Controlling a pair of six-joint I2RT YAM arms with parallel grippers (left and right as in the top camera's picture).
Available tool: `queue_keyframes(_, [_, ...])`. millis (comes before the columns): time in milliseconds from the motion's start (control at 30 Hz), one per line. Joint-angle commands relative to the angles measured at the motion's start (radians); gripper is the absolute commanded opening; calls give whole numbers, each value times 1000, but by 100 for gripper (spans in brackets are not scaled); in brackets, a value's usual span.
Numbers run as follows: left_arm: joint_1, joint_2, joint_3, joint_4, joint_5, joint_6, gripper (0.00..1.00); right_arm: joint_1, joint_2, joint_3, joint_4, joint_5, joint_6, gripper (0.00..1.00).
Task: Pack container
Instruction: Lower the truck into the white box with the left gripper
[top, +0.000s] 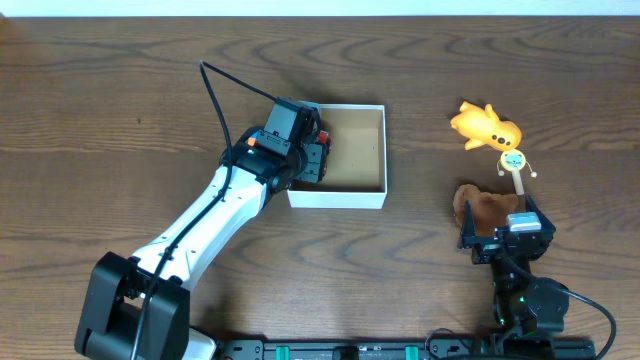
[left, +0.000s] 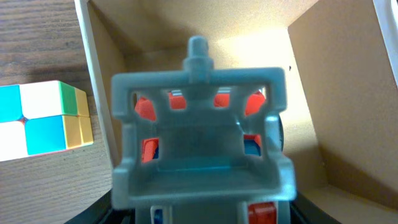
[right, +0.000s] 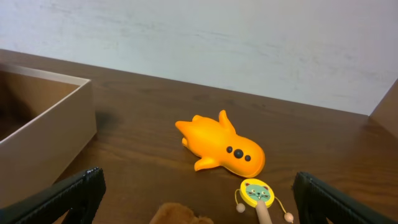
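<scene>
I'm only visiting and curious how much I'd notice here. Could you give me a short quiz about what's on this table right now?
1. True or false: the orange toy lies on the table, outside the container.
2. What does the left gripper hold over the container? A) a grey-and-red plastic toy B) a yellow ball C) a green spoon
3. In the left wrist view, what sits just outside the container's wall?
Key: 1 true; 2 A; 3 a colourful puzzle cube.

Robotics lab bench: a white robot arm (top: 200, 225) stood at a wood-grain worktop (top: 100, 120) before a bare wall (right: 249, 50).
</scene>
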Motion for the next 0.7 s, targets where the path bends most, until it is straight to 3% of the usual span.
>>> queue_keyframes(0, [3, 2, 11, 2, -14, 47, 43, 5, -5, -2, -4, 3, -7, 99])
queue_keyframes(667, [-35, 3, 11, -43, -67, 34, 40, 5, -5, -2, -4, 3, -7, 99])
